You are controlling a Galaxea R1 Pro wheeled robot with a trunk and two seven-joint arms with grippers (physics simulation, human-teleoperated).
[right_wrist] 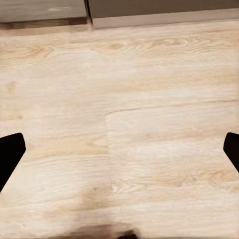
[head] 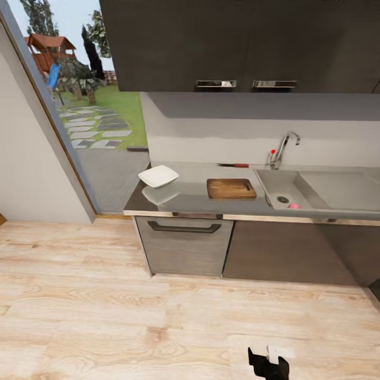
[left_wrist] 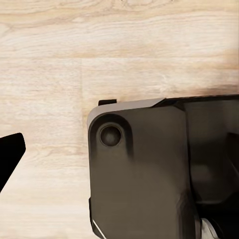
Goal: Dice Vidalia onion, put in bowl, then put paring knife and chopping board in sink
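We see the kitchen from a stand-off spot on the wood floor (head: 105, 316). Using the sink (head: 316, 182) as landmark: the chopping board (head: 231, 188) lies flat on the grey surface (head: 195, 198) just beside the sink's basin end, handle slot toward the sink. The paring knife (head: 233, 165) lies behind the board by the backsplash, near the chrome tap (head: 282, 149) with its red knob. The white bowl (head: 158, 176) sits well apart from the sink, past the board, at the surface's far end by the window (head: 89, 105). A small pink thing, likely the Vidalia onion (head: 294, 206), sits in the basin next to the drain (head: 283, 199). Black upper cabinets (head: 237, 42) hang above the sink.

Right claw (right_wrist: 119, 149): in its wrist view two dark fingertips (right_wrist: 10, 154) sit wide apart over bare floor, so spread, gripping nothing. Left claw: one dark fingertip (left_wrist: 10, 157) shows beside the robot's dark base (left_wrist: 149, 174); we can't tell its state. A dark robot part (head: 269, 364) pokes in at the head view's bottom edge.
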